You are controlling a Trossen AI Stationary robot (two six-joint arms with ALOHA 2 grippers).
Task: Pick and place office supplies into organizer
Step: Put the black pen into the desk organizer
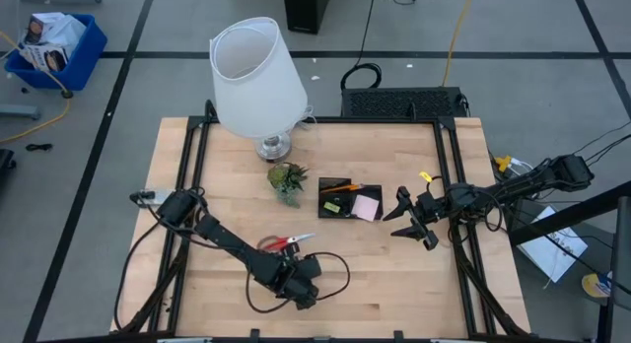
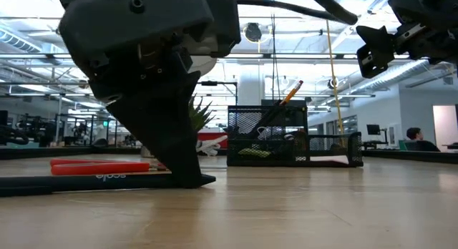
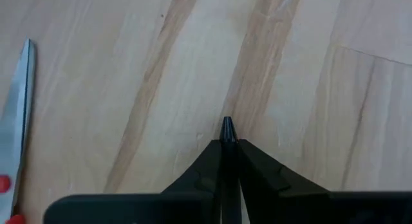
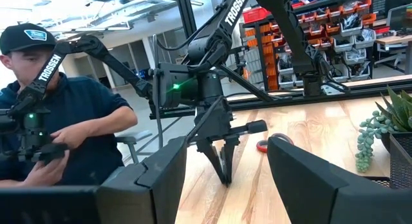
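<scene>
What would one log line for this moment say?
left claw: shut on pen, at table | scissors: beside it | right claw: open, above table beside organizer

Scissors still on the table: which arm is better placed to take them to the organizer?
Left, probably. The left gripper is down at the table right beside the red-handled scissors, fingers shut on a black pen. The right gripper hangs open beside the organizer, farther off.

The right tool (image 4: pixel 226 179) shows its fingers spread apart. Beyond, the left tool (image 4: pixel 223 172) points down at the wooden counter (image 4: pixel 309 130), red scissors (image 4: pixel 270 143) behind it. A person (image 4: pixel 55 121) sits nearby.
</scene>
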